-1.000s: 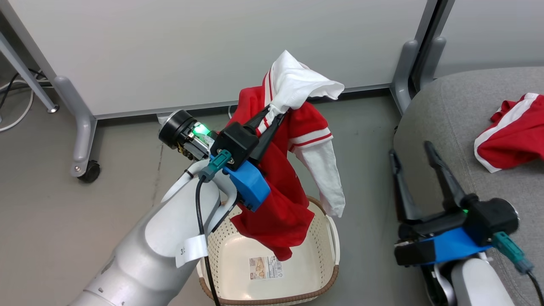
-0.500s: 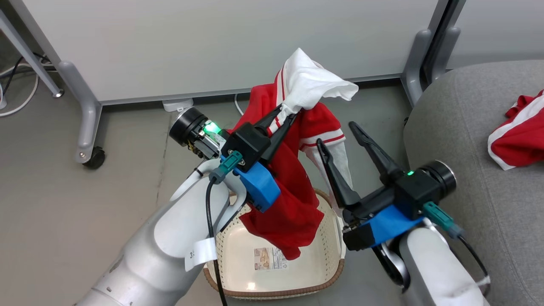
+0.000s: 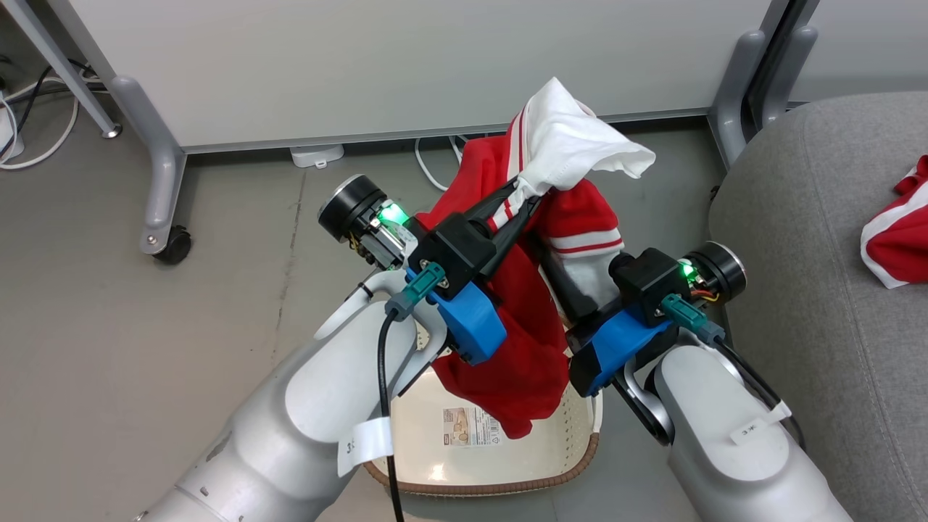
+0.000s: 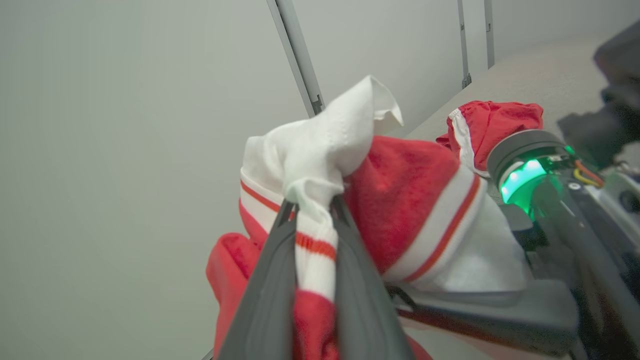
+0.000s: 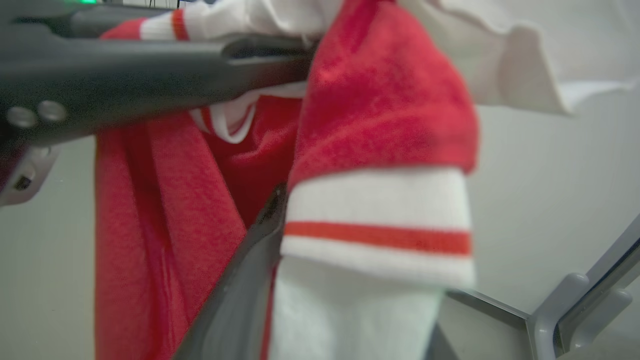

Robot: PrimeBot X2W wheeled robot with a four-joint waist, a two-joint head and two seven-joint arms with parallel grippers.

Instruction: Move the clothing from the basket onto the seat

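A red garment with white sleeves and stripes (image 3: 525,348) hangs above the basket (image 3: 478,487), its hem just over the basket floor. My left gripper (image 3: 523,194) is shut on its white-and-red cuff, seen close up in the left wrist view (image 4: 311,207). My right gripper (image 3: 573,264) reaches in from the right, its fingers (image 5: 250,260) astride the dangling white sleeve (image 5: 360,310); one finger is hidden behind the fabric, so a pinch is not clear. A second red garment (image 3: 899,239) lies on the grey seat (image 3: 819,312).
White partition panels stand behind on grey legs; one leg has a caster (image 3: 172,245), and another leg (image 3: 732,130) stands near the seat's corner. Cables (image 3: 22,138) and a white plug block (image 3: 317,154) lie on the grey floor by the wall.
My right gripper has swung left from beside the seat to the hanging sleeve, and its jaws have narrowed around it. The left gripper keeps holding the garment up. The camera has shifted.
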